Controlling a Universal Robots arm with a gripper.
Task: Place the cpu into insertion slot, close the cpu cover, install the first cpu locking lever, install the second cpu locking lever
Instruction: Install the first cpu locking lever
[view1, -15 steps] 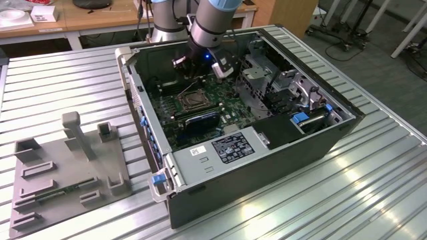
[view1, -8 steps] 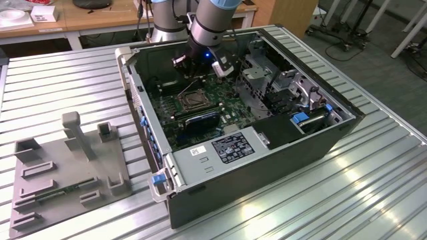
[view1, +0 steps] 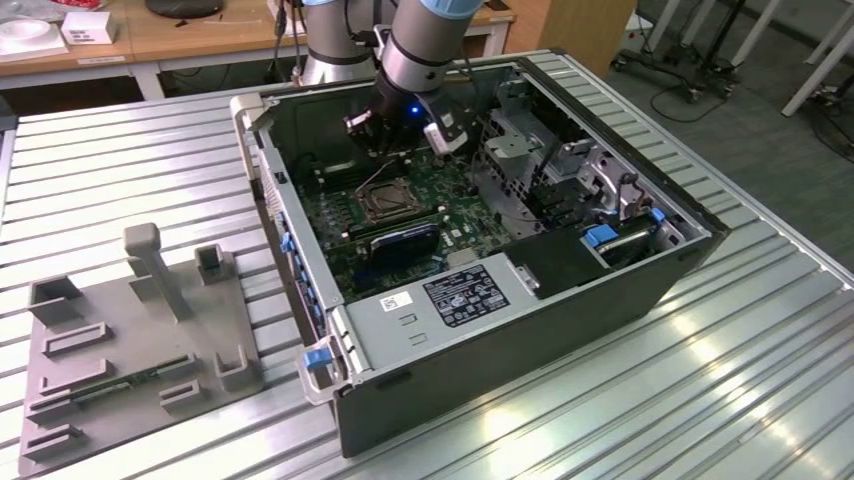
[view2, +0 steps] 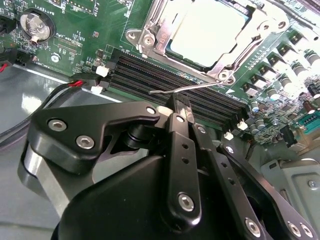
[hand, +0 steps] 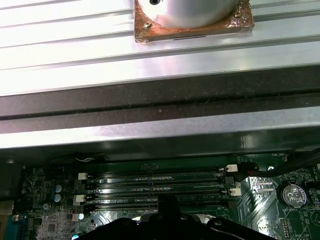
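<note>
Claw (view2: 177, 106) pinched; second wrist view: cpu (view2: 207, 30) seated

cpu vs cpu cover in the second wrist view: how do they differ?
The cpu is a solid, dull pale-grey square; the cpu cover is a shinier steel frame with an open window. The cpu cover is wider and runs around the cpu, which shows through the window. Both look metallic and lie flat on the green board.
</note>
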